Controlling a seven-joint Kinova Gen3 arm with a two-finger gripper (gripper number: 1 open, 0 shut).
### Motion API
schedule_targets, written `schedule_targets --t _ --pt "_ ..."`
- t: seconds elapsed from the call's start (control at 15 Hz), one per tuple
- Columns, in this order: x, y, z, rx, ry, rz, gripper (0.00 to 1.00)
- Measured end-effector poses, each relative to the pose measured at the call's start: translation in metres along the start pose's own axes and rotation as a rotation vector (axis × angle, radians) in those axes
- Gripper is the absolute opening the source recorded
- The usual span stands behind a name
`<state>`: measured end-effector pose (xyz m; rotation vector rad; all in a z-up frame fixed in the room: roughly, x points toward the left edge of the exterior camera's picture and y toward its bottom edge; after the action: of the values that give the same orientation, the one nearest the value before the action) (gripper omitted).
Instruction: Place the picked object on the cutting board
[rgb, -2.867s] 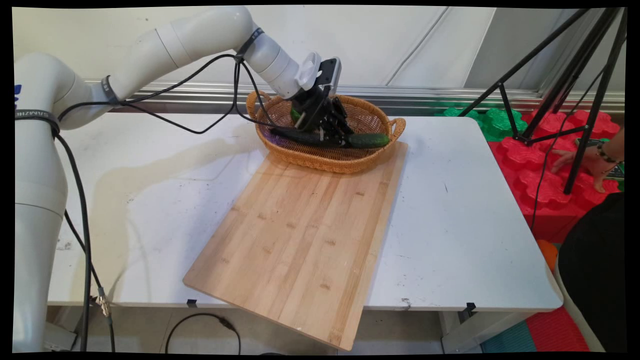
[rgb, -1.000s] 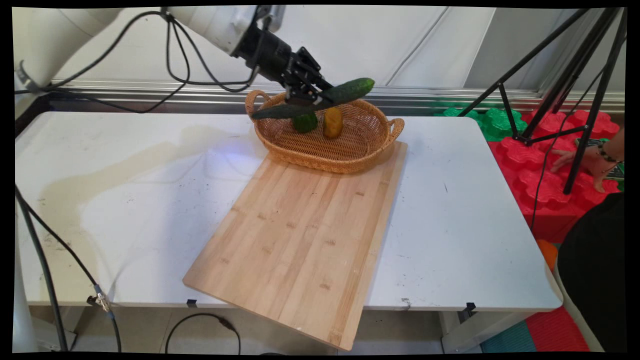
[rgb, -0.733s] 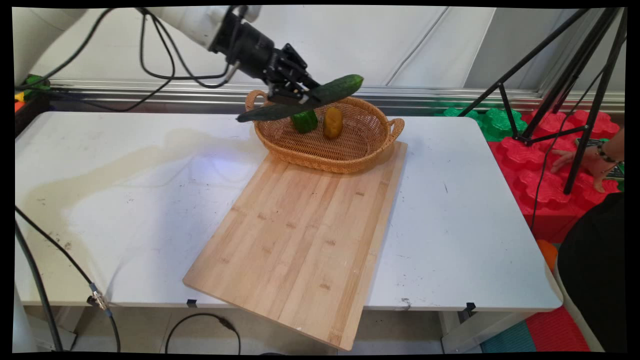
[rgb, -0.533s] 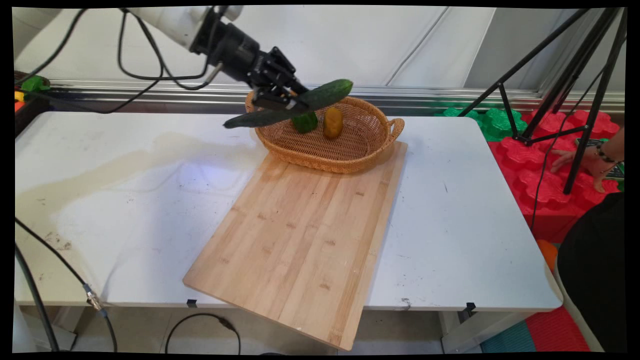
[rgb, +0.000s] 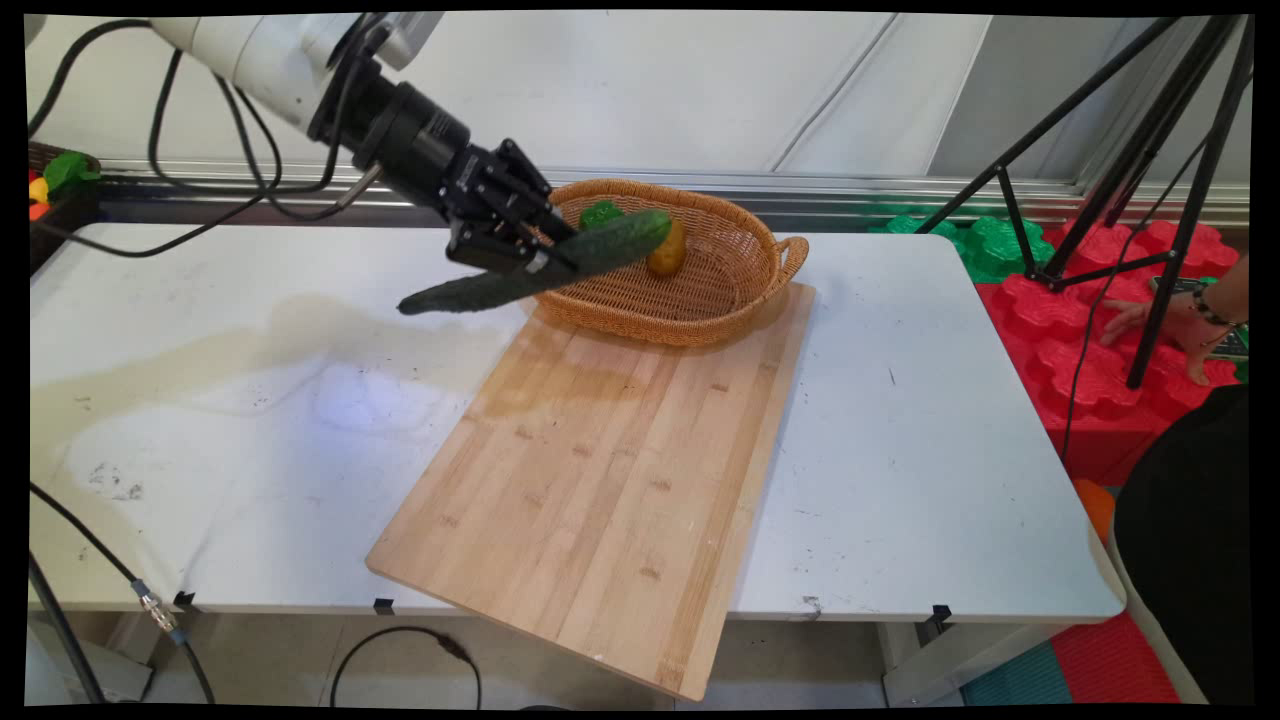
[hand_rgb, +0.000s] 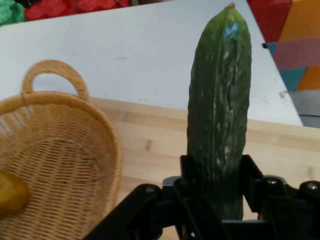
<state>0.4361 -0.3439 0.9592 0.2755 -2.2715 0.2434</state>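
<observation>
Gripper: pinching the cucumber mid-length, so it balances, tilted
Cucumber: aloft at the basket's left rim, above the cutting board's far corner
Basket: holds a potato and green vegetable

Bare cutting board below; basket at its far end.

Even, bright light falls from above. A soft shadow lies across the left half of the worktop and a fainter one on the cutting board. In the hand view the cucumber shows small glossy highlights; the basket looks slightly soft.
</observation>
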Motion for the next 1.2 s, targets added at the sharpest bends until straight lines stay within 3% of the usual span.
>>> schedule_targets --t 0.4,1.2 --pt "-0.014 0.035 0.027 -0.031 -0.048 -0.024 0.0" --pt "-0.025 0.059 0.118 -0.041 -0.154 -0.08 0.0"
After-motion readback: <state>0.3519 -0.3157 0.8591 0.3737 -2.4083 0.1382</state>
